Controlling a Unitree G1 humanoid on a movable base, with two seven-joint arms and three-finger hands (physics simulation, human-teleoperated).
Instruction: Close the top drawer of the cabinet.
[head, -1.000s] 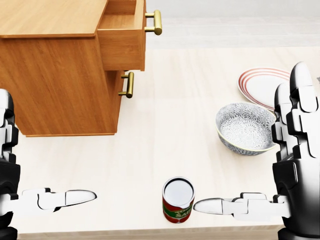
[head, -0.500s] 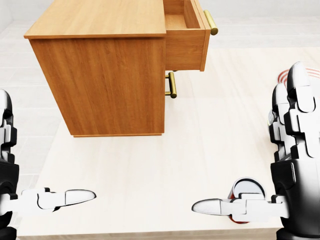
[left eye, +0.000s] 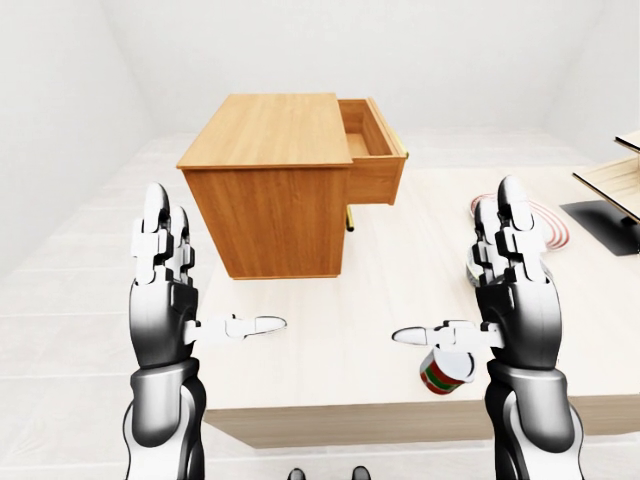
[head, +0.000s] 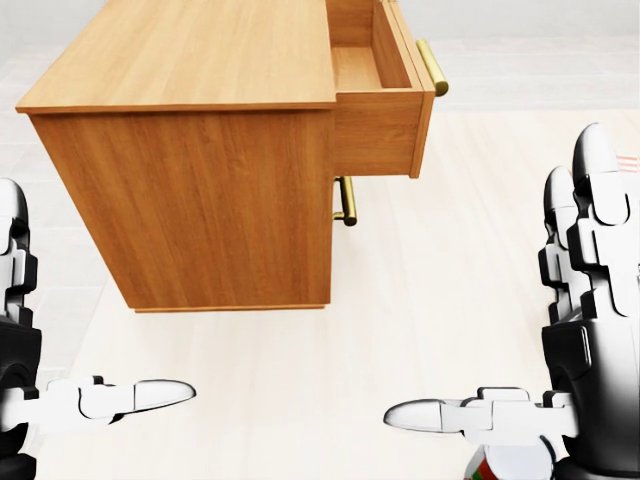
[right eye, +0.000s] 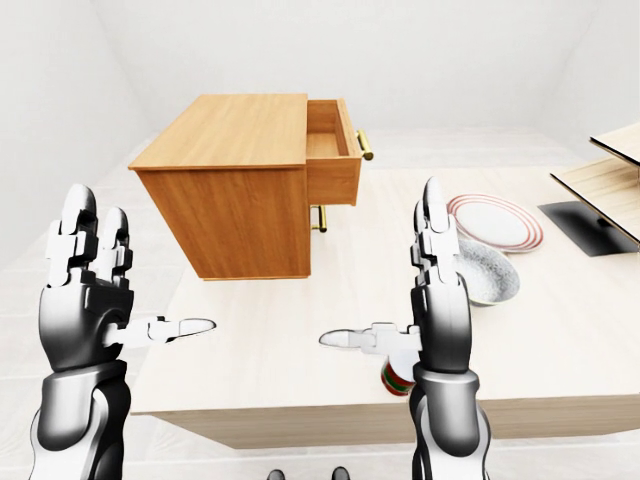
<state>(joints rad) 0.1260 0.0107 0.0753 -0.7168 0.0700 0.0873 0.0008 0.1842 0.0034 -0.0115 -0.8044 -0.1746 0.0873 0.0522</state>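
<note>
A wooden cabinet stands on the pale table. Its top drawer is pulled out to the right, with a brass handle on its face. The lower drawer is closed, with its brass handle showing. My left hand is open, fingers up, at the left below the cabinet. My right hand is open, fingers up, at the right, below and right of the drawer. Neither hand touches the cabinet.
A red-labelled can stands near the table's near edge, just behind my right thumb. A patterned bowl and a red-rimmed plate lie to the right. A dark mat and a wooden shelf are at the far right.
The camera has moved: the whole picture shifts, the cabinet now larger and further right and lower in the head view. The bowl has left that view, and the plate all but its edge. My hands keep their pose.
</note>
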